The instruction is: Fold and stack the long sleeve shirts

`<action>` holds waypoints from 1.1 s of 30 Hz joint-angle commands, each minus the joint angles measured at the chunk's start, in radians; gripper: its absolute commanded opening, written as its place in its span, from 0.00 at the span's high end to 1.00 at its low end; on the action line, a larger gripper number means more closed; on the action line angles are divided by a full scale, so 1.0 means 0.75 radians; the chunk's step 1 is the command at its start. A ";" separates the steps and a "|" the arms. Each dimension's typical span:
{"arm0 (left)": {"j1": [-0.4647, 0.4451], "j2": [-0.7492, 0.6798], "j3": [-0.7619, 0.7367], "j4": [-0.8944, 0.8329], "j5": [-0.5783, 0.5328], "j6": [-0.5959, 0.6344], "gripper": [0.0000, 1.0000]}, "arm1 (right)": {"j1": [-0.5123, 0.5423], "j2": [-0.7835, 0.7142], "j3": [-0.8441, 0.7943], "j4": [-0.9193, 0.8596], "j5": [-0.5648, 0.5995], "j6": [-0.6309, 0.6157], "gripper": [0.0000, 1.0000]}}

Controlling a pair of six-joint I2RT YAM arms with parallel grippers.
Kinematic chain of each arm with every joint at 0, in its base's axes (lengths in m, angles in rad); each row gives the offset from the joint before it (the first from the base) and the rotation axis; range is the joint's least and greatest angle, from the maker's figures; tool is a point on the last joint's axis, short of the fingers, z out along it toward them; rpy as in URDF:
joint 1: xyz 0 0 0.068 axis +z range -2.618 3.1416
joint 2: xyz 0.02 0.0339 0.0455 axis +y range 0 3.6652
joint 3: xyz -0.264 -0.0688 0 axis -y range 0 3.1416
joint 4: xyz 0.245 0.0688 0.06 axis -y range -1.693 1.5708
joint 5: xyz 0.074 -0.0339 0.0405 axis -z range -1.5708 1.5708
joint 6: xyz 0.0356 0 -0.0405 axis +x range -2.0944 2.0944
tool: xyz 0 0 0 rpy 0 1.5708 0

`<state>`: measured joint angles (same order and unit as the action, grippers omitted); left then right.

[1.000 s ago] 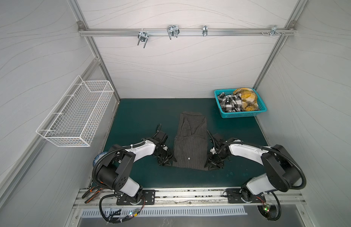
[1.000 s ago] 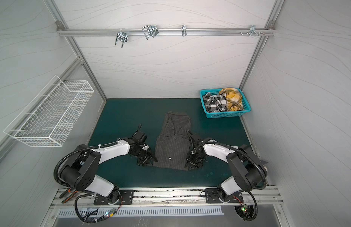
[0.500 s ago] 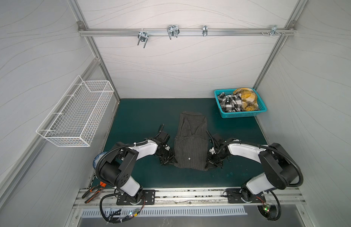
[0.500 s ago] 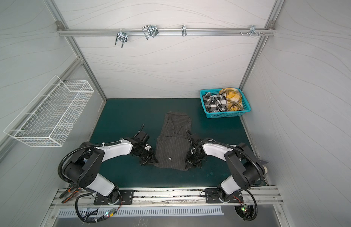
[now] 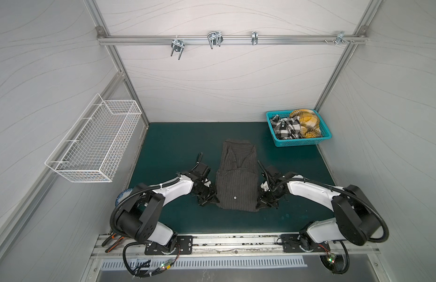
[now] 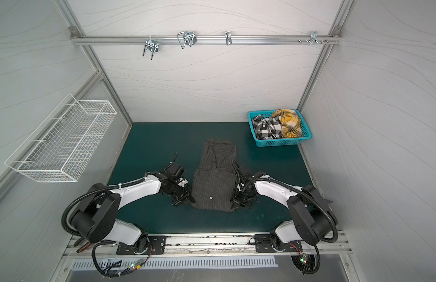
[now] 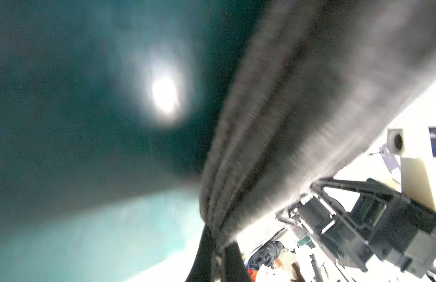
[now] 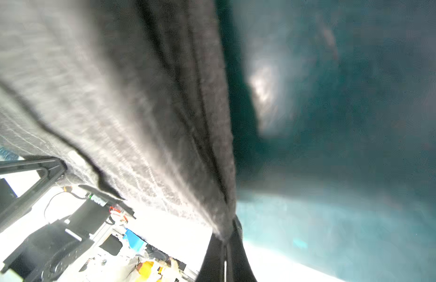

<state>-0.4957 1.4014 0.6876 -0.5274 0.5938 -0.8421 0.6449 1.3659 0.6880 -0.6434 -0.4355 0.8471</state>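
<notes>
pinstriped shirt (image 5: 236, 190) central, teal basket (image 5: 300, 142), wire basket (image 5: 86, 173) aside

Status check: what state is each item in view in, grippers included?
charcoal pinstripe shirt: flat on the green mat, sides folded in to a narrow strip
left gripper: shut on that shirt's near left corner
right gripper: shut on its near right corner
black-and-white plaid shirt: crumpled, unfolded, in the teal basket
yellow plaid shirt: crumpled, unfolded, same basket
wire basket: hung on the left wall
</notes>
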 commanded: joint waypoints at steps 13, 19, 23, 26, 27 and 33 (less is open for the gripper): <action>-0.217 -0.686 -0.229 -0.515 -0.062 -0.112 1.00 | 0.347 -0.540 -0.045 -0.472 0.154 0.264 1.00; -0.306 -0.874 -0.262 -0.578 -0.077 -0.232 1.00 | 0.498 -0.597 -0.057 -0.502 0.217 0.377 1.00; -0.371 -0.927 -0.271 -0.578 -0.118 -0.293 1.00 | 0.546 -0.573 -0.018 -0.494 0.252 0.394 1.00; -0.370 -0.927 -0.217 -0.644 -0.186 -0.269 1.00 | 0.577 -0.555 0.019 -0.505 0.298 0.396 1.00; -0.371 -0.920 -0.199 -0.662 -0.199 -0.259 1.00 | 0.581 -0.555 0.025 -0.512 0.310 0.396 1.00; -0.370 -0.904 -0.171 -0.676 -0.213 -0.249 1.00 | 0.593 -0.598 0.042 -0.526 0.341 0.411 1.00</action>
<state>-0.7734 0.7219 0.5377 -0.8680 0.5213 -1.0264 1.0882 0.9405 0.7155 -0.8516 -0.2817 1.1168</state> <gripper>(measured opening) 0.048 0.047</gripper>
